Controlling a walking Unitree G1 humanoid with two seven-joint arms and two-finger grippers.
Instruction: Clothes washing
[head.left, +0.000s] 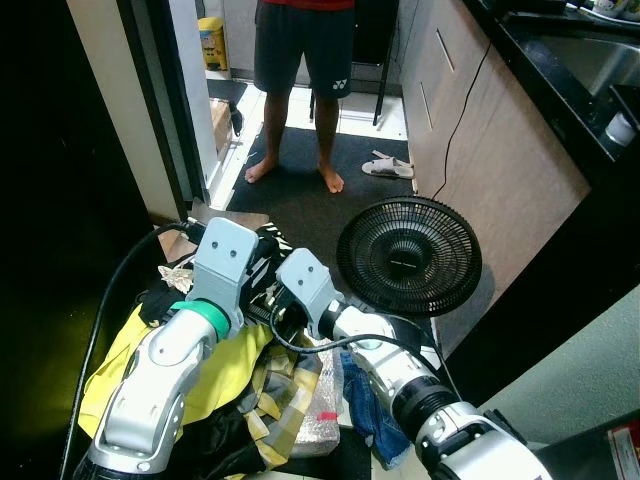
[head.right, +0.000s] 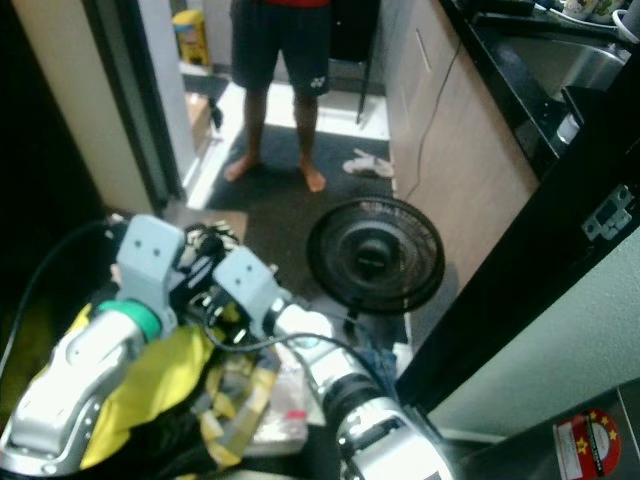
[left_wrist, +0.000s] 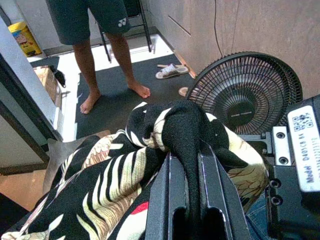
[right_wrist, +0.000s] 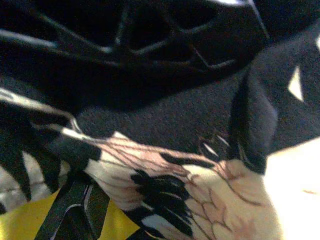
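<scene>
Patterned cloth, black with cream leaf shapes, is bunched up between the robot's two arms, above a heap of laundry. A fold of it is pinched in the left gripper: in the left wrist view the two black fingers are pressed together on a dark ridge of the fabric, which rises in a lump past their tips. The right gripper sits just beside the left one, down among the same clothes; whether its fingers are spread or pressed together cannot be told. The right wrist view shows the patterned cloth close up, blurred, with a black frame across the far side and a patch of yellow at one corner.

The heap includes a yellow garment on the robot's left, under the left arm, a yellow and grey checked piece in the middle, and some blue fabric under the right arm. A black hose curves along the left edge of the heap.

Just beyond the grippers a round black fan stands on a dark mat. Further off a person in dark shorts stands barefoot on the mat, with a white sandal near the feet. Wooden cabinets run along the robot's right, under a black counter.
</scene>
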